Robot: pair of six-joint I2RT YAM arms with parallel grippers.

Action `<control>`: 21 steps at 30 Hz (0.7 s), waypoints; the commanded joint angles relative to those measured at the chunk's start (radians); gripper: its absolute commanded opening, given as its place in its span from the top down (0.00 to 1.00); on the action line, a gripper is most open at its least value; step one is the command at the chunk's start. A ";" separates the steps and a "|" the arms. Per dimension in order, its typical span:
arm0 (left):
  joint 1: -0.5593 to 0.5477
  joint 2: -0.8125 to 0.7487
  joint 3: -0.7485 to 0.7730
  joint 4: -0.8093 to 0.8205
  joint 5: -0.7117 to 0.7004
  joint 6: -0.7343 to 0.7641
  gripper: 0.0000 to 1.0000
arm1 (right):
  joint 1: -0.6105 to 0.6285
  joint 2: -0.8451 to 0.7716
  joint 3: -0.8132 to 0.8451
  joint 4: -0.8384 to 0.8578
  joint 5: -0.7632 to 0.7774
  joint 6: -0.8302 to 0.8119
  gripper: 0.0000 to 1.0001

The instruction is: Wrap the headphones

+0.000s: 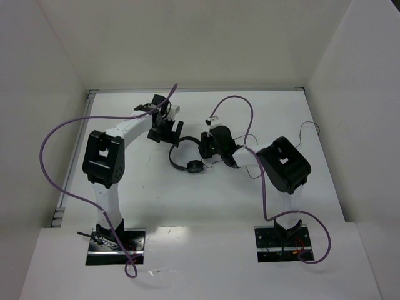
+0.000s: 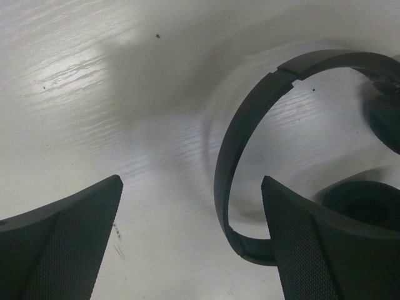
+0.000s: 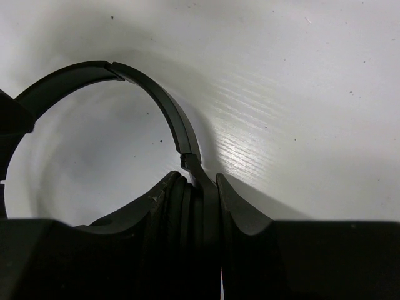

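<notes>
The black headphones point(image 1: 177, 159) lie at mid-table, the thin headband arching toward the left arm. One round earcup point(image 1: 194, 167) rests on the table. My right gripper point(image 1: 210, 147) is shut on the other earcup, which shows pinched between its fingers in the right wrist view point(image 3: 187, 212), with the headband point(image 3: 165, 103) curving away from it. My left gripper point(image 2: 192, 181) stands wide open just above the table. The headband point(image 2: 232, 147) runs close beside its right finger point(image 2: 325, 250), and nothing is gripped. The thin cord point(image 1: 308, 127) trails off to the right.
Thick purple robot cables point(image 1: 56, 134) loop over both arms. White walls enclose the table at the back and both sides. The arm bases point(image 1: 115, 240) sit at the near edge.
</notes>
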 commanded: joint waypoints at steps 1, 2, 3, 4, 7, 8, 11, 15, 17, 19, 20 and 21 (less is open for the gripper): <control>-0.023 0.014 0.001 0.027 0.003 0.019 0.00 | 0.007 -0.044 -0.021 0.124 -0.006 0.054 0.76; -0.023 0.014 0.001 0.027 -0.011 0.032 0.00 | 0.007 -0.044 -0.021 0.124 -0.006 0.054 0.76; -0.040 0.024 0.001 0.018 -0.026 0.032 0.00 | 0.007 -0.044 -0.021 0.133 -0.006 0.064 0.76; -0.064 0.025 0.013 0.006 -0.070 0.041 0.00 | 0.007 -0.044 -0.021 0.133 -0.006 0.064 0.76; -0.099 0.045 0.013 -0.004 -0.162 0.050 0.00 | 0.007 -0.044 -0.002 0.143 -0.006 0.074 0.76; -0.109 0.054 0.003 -0.004 -0.175 0.036 0.00 | 0.007 -0.044 -0.002 0.143 0.003 0.074 0.76; -0.109 0.063 -0.019 0.006 -0.204 0.024 0.04 | 0.007 -0.044 -0.002 0.143 0.015 0.074 0.76; -0.109 0.063 -0.037 0.029 -0.241 0.012 0.09 | 0.007 -0.062 -0.033 0.143 0.015 0.074 0.76; -0.109 0.063 -0.037 0.048 -0.253 -0.010 0.13 | 0.007 -0.071 -0.043 0.143 0.024 0.074 0.76; -0.109 0.063 -0.046 0.049 -0.253 -0.010 0.16 | 0.007 -0.071 -0.044 0.143 0.024 0.074 0.76; -0.109 0.063 -0.046 0.058 -0.253 -0.010 0.16 | 0.007 -0.080 -0.044 0.143 0.024 0.074 0.76; -0.109 0.063 -0.046 0.058 -0.253 -0.010 0.17 | 0.007 -0.080 -0.044 0.143 0.024 0.074 0.76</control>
